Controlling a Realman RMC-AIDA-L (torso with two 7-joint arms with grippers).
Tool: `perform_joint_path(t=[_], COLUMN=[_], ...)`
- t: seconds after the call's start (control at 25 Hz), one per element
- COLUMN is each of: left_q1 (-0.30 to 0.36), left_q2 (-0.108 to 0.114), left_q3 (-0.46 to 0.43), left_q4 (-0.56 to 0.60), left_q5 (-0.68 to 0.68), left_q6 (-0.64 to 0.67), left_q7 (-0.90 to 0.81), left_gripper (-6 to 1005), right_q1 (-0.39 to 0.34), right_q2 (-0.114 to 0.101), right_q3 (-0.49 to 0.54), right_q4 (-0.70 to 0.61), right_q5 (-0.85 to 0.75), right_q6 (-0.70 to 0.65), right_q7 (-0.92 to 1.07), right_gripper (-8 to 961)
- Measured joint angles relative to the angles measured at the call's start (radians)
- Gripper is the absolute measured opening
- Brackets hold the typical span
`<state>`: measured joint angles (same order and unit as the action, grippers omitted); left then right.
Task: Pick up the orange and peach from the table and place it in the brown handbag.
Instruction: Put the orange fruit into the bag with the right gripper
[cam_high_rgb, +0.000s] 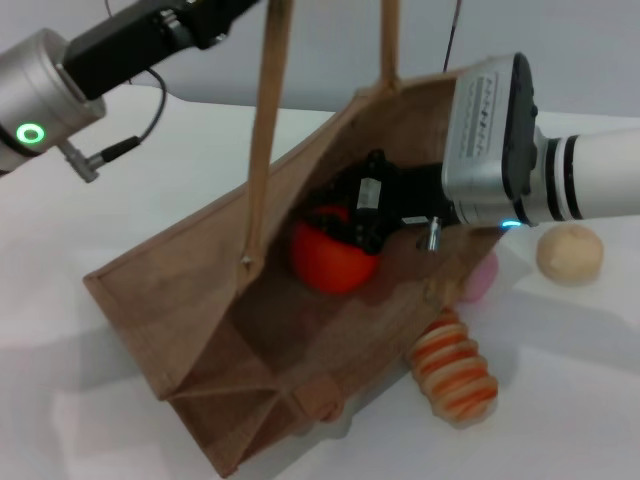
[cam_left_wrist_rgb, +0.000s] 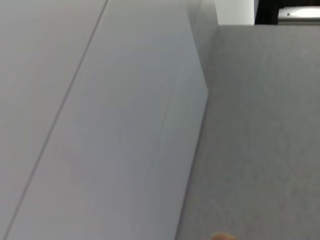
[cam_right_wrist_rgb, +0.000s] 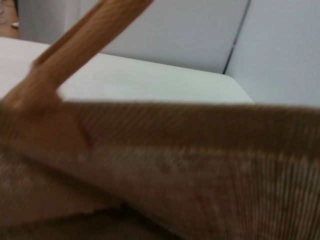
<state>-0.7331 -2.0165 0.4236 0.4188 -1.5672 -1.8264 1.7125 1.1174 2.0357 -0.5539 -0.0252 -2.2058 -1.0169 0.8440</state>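
Head view: the bag (cam_high_rgb: 200, 310) is tilted open by its straps, apparently lifted by the left arm. The right gripper (cam_high_rgb: 365, 215) is reached inside, opening above the orange (cam_high_rgb: 325, 262). The peach (cam_high_rgb: 482, 280) is left on the table (cam_high_rgb: 560, 400) beside the bag.

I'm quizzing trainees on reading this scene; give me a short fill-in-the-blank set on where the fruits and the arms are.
1. The orange is inside the brown ____.
2. The right gripper reaches into the handbag and sits over the ____.
3. The peach lies on the ____, outside the handbag.
4. The handbag's straps rise toward the ____ arm.

Missing words: handbag; orange; table; left
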Motion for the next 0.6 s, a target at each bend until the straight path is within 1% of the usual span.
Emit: perform_joint_path(t=[0.12, 0.24, 0.4, 0.6], left_q1=[0.022, 0.037, 0.058, 0.085], left_q2=[-0.001, -0.002, -0.006, -0.012], left_q3=[-0.036, -0.069, -0.108, -0.155], left_q4=[-0.001, -0.001, -0.002, -0.003], left_q5=[-0.011, -0.012, -0.013, -0.013], left_q6=[-0.001, -0.002, -0.003, -0.003], left_q7=[0.006, 0.008, 0.016, 0.031], left_gripper=[119, 119, 119, 119], right_q1=[-0.006, -0.009, -0.023, -0.067], right_q2=[0.000, 0.000, -0.003, -0.009], right_q3=[0.002, 0.024, 0.070, 0.138], right_q4=[0.010, 0.030, 0.044, 0.032], right_q5=[0.001, 0.001, 0.002, 0.002], right_q6=[-0.004, -0.007, -0.036, -0.131], right_q7=[-0.050, -0.089, -0.144, -0.206], right_gripper=[220, 238, 394, 600])
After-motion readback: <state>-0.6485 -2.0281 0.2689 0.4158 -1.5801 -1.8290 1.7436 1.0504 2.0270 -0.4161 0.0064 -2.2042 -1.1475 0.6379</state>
